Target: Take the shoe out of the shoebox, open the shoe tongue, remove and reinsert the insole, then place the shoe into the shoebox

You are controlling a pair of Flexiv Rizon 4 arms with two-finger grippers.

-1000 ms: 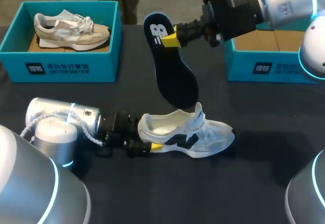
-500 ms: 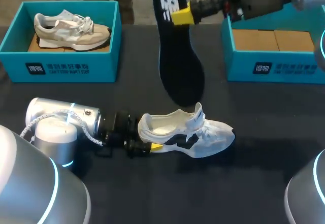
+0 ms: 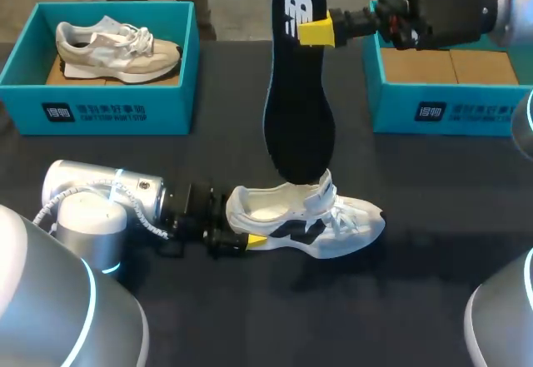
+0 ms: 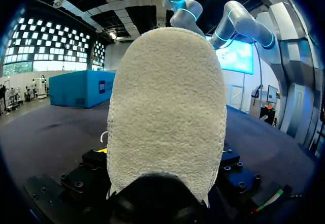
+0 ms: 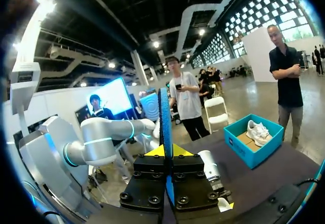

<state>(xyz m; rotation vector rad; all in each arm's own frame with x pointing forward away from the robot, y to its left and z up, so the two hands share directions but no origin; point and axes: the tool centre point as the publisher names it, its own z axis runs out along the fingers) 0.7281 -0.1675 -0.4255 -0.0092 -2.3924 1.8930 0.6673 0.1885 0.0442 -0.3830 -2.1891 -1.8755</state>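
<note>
A white shoe (image 3: 304,221) with a black side mark lies on the dark table, toe to the right. My left gripper (image 3: 241,238) is at its heel, jaws set wide around it from both sides; in the left wrist view the heel (image 4: 167,107) fills the space between the fingers. A dark insole (image 3: 298,101) hangs nearly upright above the shoe, its toe end just over the shoe's opening. My right gripper (image 3: 316,32) is shut on the insole's heel end. Seen edge-on, the insole (image 5: 164,122) stands between the right gripper (image 5: 165,152) tips.
A teal shoebox (image 3: 100,113) at the back left holds a beige shoe (image 3: 117,48). A second teal shoebox (image 3: 441,113) with cardboard inside stands at the back right, under my right arm. The left arm's body lies along the table's front left.
My right gripper has lifted the insole and carried it to the right, turning it more upright. The left arm and the white shoe have not moved.
</note>
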